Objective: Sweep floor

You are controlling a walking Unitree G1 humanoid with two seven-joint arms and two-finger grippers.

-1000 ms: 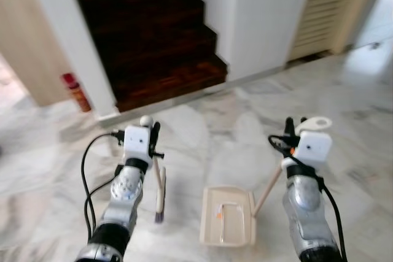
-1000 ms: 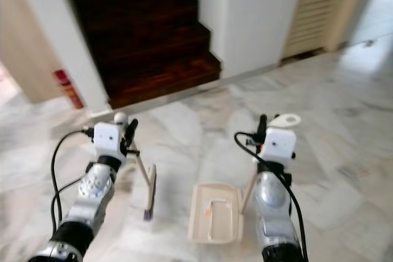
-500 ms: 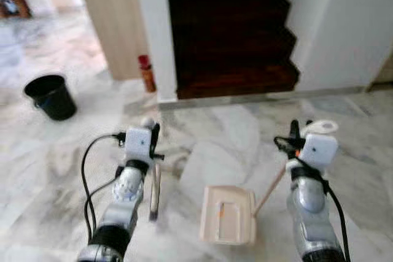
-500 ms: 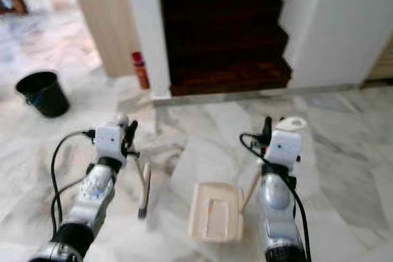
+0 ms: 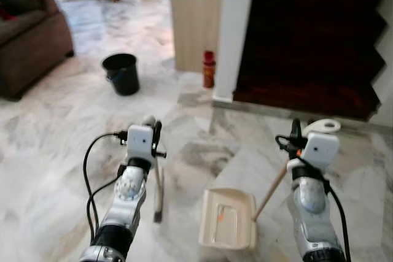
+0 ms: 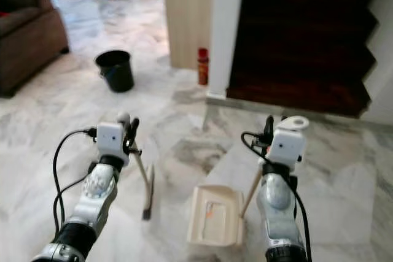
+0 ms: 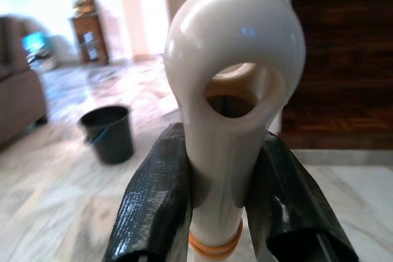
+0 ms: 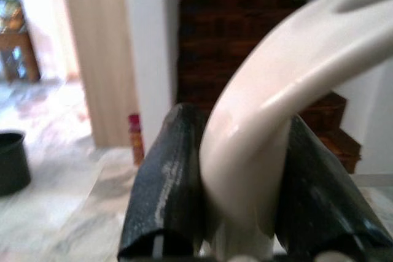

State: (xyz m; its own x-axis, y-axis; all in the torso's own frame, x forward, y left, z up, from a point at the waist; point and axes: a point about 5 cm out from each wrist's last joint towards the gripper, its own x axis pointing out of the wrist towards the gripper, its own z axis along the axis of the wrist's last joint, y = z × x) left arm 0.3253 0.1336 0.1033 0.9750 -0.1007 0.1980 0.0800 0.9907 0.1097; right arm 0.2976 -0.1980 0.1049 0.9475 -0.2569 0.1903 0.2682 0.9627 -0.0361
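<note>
My left gripper (image 5: pixel 151 132) is shut on the cream handle of a small broom (image 5: pixel 159 193), whose dark bristles rest on the marble floor (image 5: pixel 55 151). In the left wrist view the black fingers (image 7: pixel 153 200) clamp the handle just below its looped end (image 7: pixel 236 59). My right gripper (image 5: pixel 299 134) is shut on the long handle of a cream dustpan (image 5: pixel 227 218), which lies on the floor between my two arms. The right wrist view has both fingers (image 8: pixel 166 182) pressed against that curved handle (image 8: pixel 270 108).
A black bucket (image 5: pixel 121 73) stands on the floor ahead to the left. A red can (image 5: pixel 209 69) sits by a white pillar (image 5: pixel 236 29). Dark wooden stairs (image 5: pixel 319 47) rise at the right. A brown sofa (image 5: pixel 31 47) is at the far left.
The camera has swung left: the stairs slid to the right, and the bucket and sofa came into sight. Both grippers keep their hold on broom and dustpan.
</note>
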